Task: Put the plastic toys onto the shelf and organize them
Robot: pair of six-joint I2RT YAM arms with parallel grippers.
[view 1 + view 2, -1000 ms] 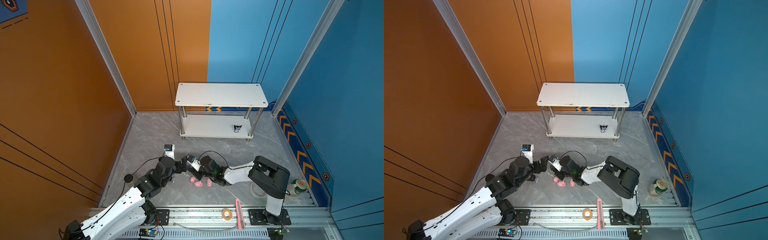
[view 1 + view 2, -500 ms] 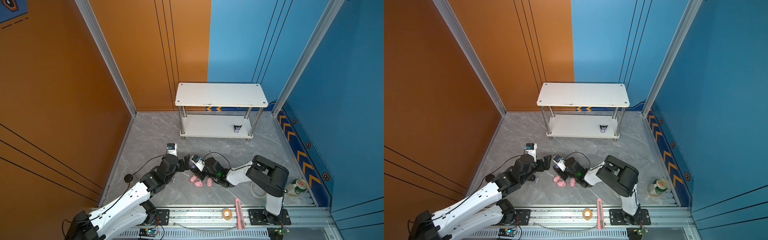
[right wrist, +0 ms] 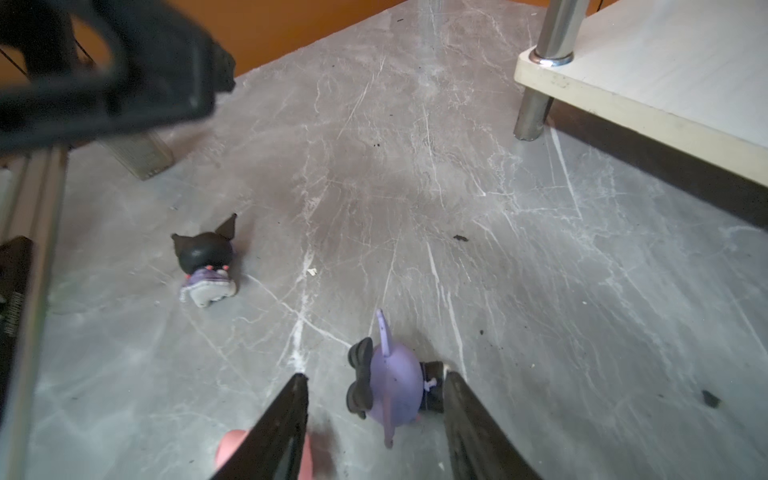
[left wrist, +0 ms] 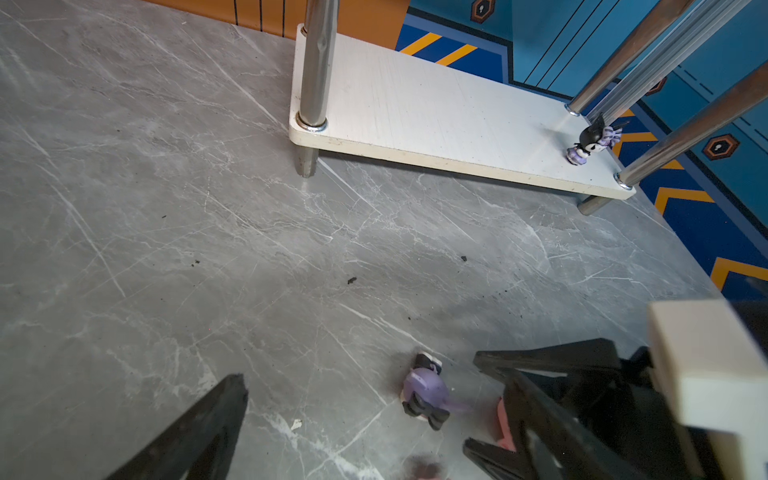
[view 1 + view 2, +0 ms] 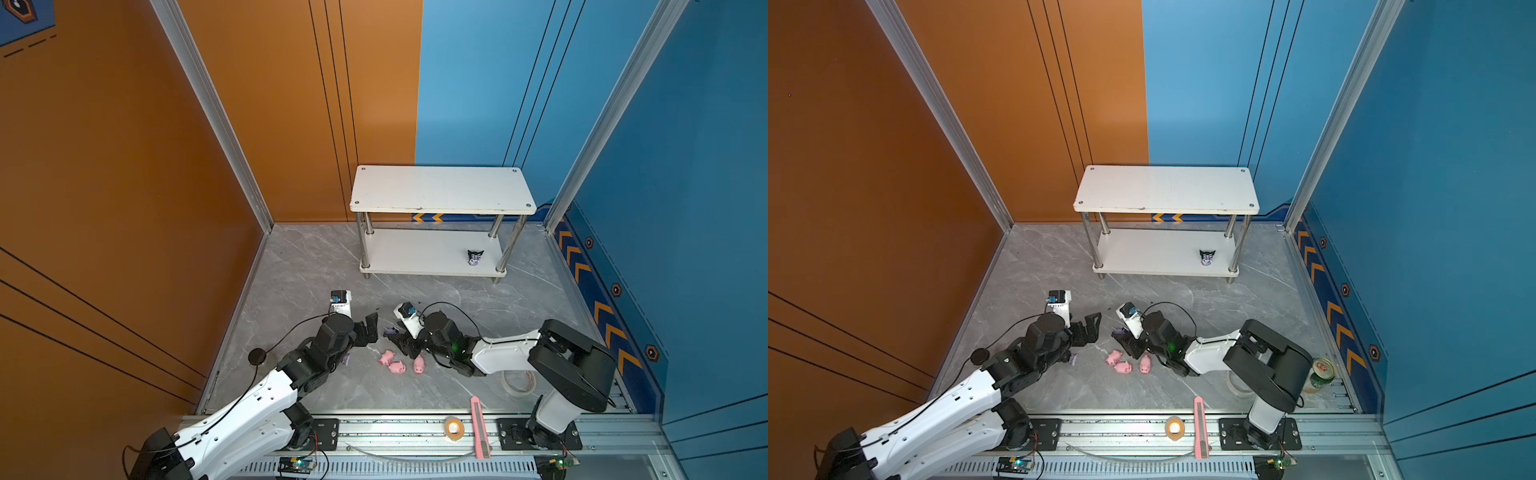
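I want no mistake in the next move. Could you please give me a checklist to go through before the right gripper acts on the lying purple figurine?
1. The right gripper is open: ok.
2. The purple figurine lies between its jaws: not yet, it is just ahead of the fingertips.
3. The nearest pig is clear of those jaws: cannot tell, one jaw half hides it.
4. The left gripper is open, holds nothing and is off to the side: ok.
5. Room on the lower board of the shelf: ok, only one standing figurine near one end.
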